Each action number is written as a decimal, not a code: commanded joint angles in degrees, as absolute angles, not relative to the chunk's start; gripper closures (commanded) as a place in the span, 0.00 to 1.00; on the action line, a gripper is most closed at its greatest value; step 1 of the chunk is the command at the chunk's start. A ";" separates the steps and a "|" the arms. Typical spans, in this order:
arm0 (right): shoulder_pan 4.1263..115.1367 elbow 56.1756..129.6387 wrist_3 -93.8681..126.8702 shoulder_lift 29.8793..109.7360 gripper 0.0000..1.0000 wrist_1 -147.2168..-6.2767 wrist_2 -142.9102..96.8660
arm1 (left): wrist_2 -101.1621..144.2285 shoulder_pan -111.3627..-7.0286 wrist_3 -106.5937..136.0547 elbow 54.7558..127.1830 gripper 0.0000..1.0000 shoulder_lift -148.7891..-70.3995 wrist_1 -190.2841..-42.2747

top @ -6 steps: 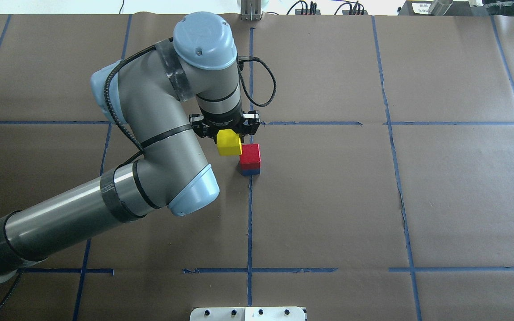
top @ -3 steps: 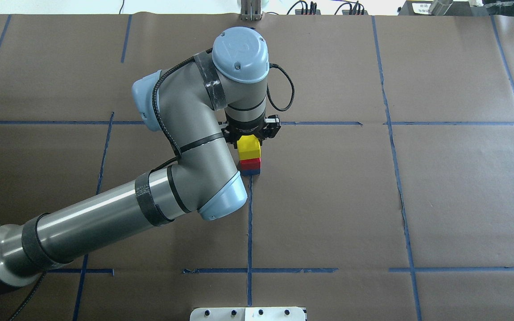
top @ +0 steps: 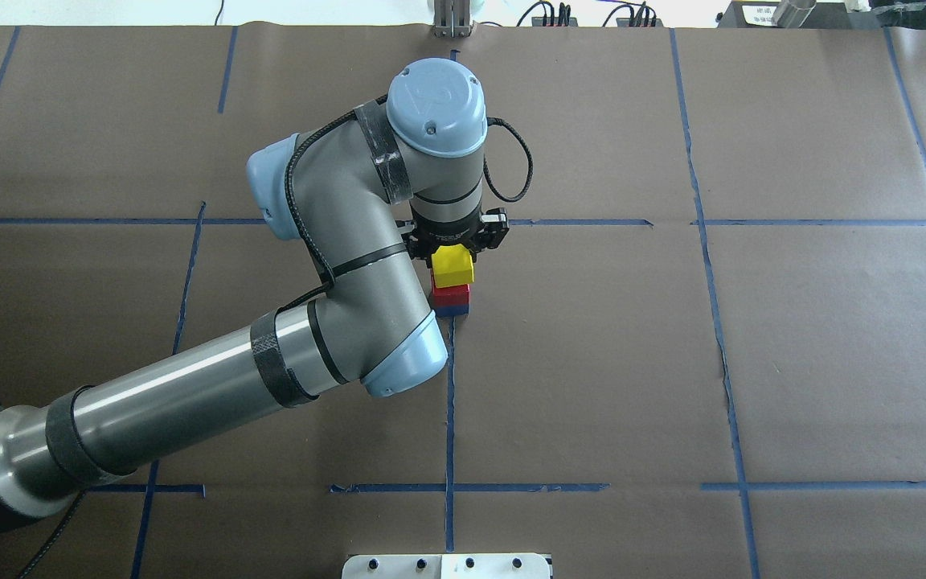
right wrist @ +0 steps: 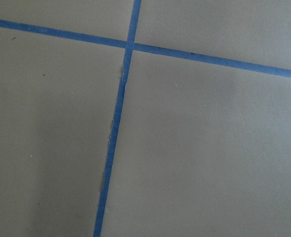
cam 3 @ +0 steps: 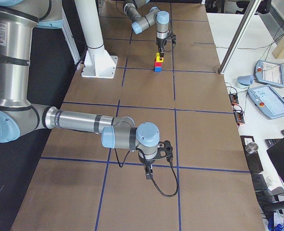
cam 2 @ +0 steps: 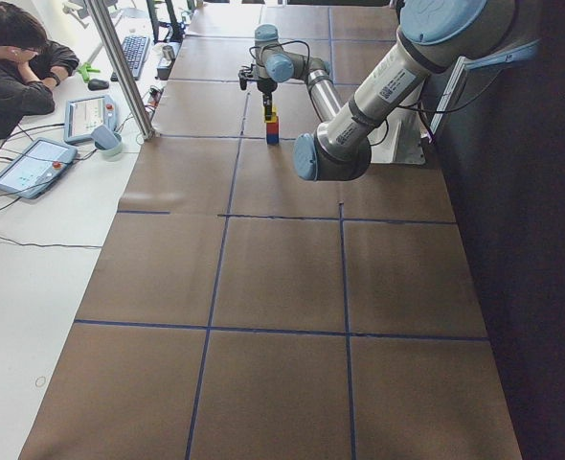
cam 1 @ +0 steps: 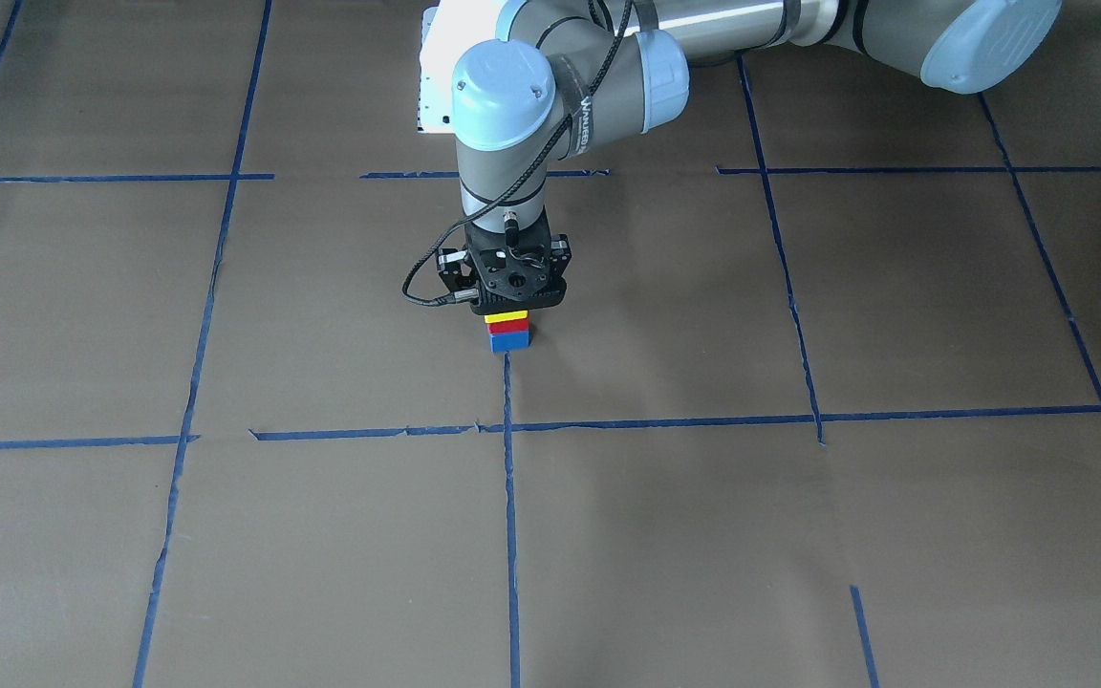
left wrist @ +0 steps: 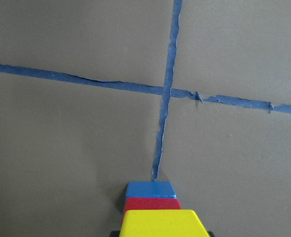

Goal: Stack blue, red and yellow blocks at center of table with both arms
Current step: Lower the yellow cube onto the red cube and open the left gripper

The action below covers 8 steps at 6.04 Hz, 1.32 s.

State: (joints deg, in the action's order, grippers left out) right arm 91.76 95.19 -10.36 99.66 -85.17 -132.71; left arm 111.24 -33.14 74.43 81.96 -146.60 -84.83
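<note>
Yellow block (cam 1: 507,314) shows in the front-facing view as a thin strip under the left end effector (cam 1: 509,304). It sits directly over the red block (cam 1: 507,326) and blue block (cam 1: 508,340), which stand on the worktop (cam 1: 799,535) at the far tip of a tape line (cam 1: 509,497), about mid-table. The step in hand looks like setting down the top block.

Overhead, the left end effector (top: 455,244) is clenched on the yellow block (top: 453,267). Red and blue peek out on its near side.

From the left end, the three read yellow, red, blue from top to bottom, upright and far along the worktop.

From the right end, the right end effector (cam 3: 149,169) hangs low and near, well apart from the blocks. I cannot tell whether it is released or clenched.

In the left wrist view, the yellow block (left wrist: 159,223) lines up squarely over red (left wrist: 152,203) and blue (left wrist: 150,189), all plain matte cubes. I cannot tell whether yellow rests on red or sits just above it. The next move likely calls for seating it, releasing evenly and lifting straight up.

The right wrist view shows only worktop and tape.
</note>
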 commanded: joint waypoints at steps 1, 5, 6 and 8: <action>91.76 95.19 -10.37 99.67 0.00 -85.17 -132.71 | 111.44 -33.13 74.36 82.35 0.90 -146.51 -84.20; 91.76 95.10 -10.37 99.67 0.00 -85.17 -132.63 | 111.62 -33.13 74.27 82.44 0.76 -146.34 -84.20; 91.76 95.10 -10.37 99.67 0.00 -85.17 -132.71 | 111.53 -33.13 74.35 82.53 0.46 -146.25 -84.20; 91.76 95.10 -10.37 99.67 0.00 -85.25 -132.71 | 111.18 -33.22 74.27 82.70 0.06 -146.07 -84.37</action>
State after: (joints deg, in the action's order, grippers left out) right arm 91.76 95.10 -10.37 99.67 -85.19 -132.71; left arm 111.36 -33.15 74.33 82.62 -146.13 -84.29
